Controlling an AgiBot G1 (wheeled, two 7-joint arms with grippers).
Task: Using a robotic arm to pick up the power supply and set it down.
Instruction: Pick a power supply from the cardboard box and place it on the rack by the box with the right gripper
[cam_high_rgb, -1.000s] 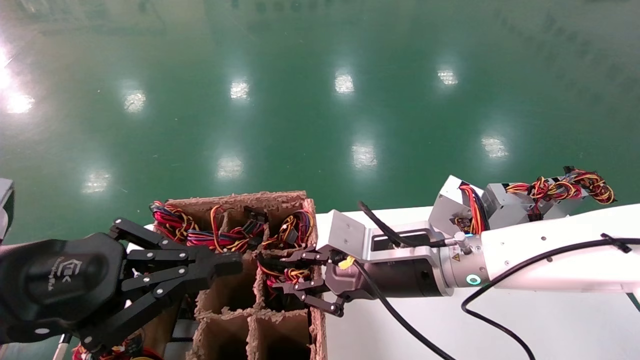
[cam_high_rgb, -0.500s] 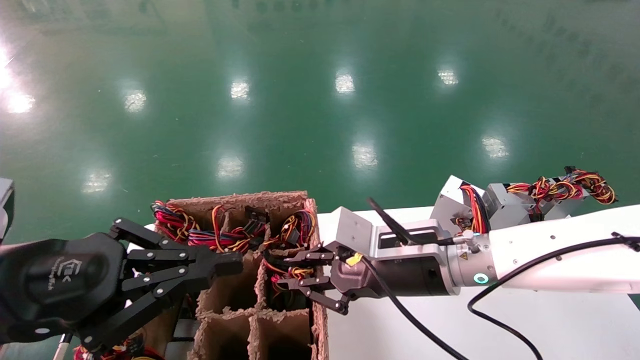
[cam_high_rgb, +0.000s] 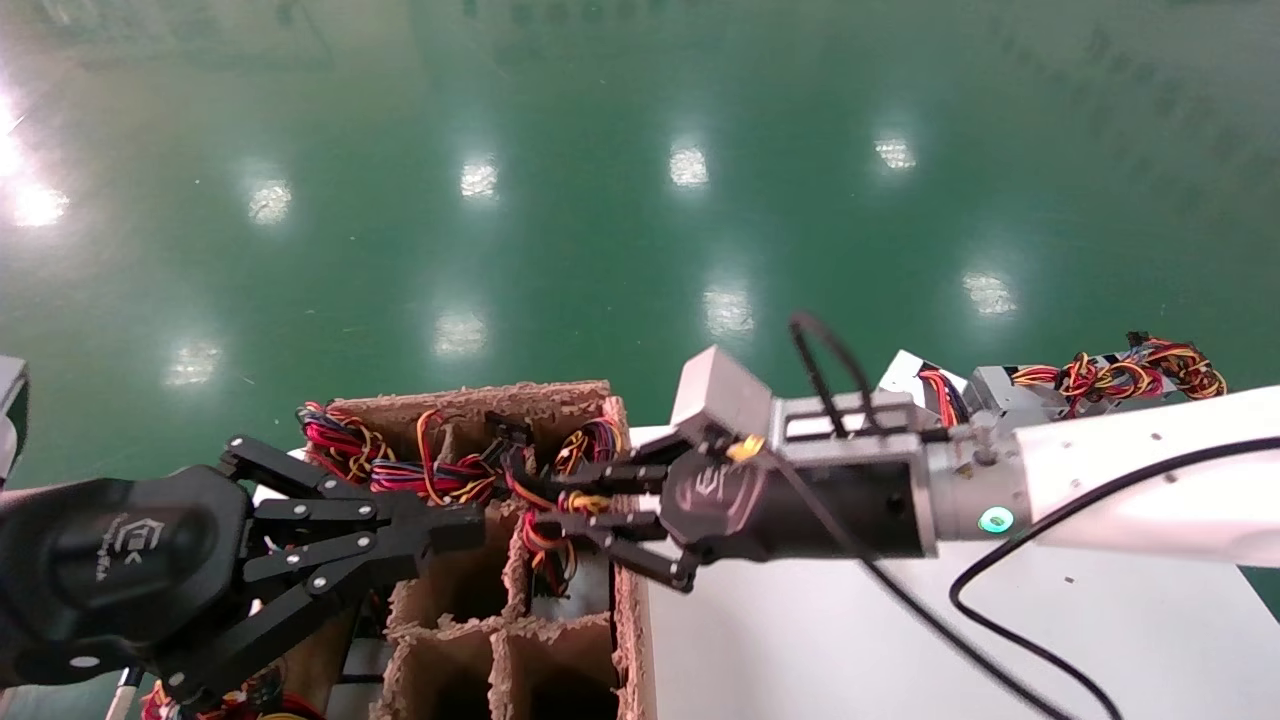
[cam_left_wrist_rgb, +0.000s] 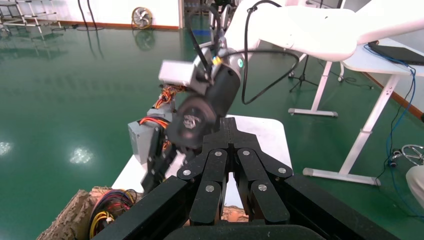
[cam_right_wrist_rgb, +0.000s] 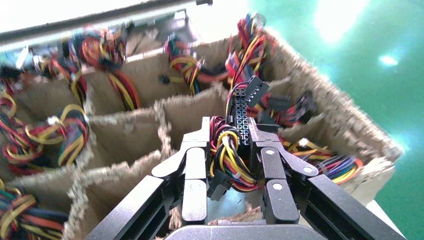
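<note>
Pinched between the right gripper's (cam_high_rgb: 575, 512) black linked fingers (cam_right_wrist_rgb: 195, 165) was the wire bundle (cam_right_wrist_rgb: 231, 155) of a power supply (cam_high_rgb: 570, 590), red, yellow and black strands with a black plug standing up between the fingertips. That unit's silver-grey body sat low in the middle right-hand cell of the cardboard divider box (cam_high_rgb: 470, 590), its wires drawn up out of the cell to the claw. The robotic arm (cam_high_rgb: 1130, 480), white with a green-lit ring on its black wrist and a looping black cable, reached in from the right over the white table (cam_high_rgb: 800, 650) to the box's right wall. More bundles of coloured wire (cam_high_rgb: 400, 470) filled the far cells of the box. On the table's far edge, behind the arm, lay three more power supplies (cam_high_rgb: 1000, 385) with their wires trailing to the right. The left gripper (cam_high_rgb: 455, 525) hovered over the box's left side with its fingers pressed together, holding nothing.
</note>
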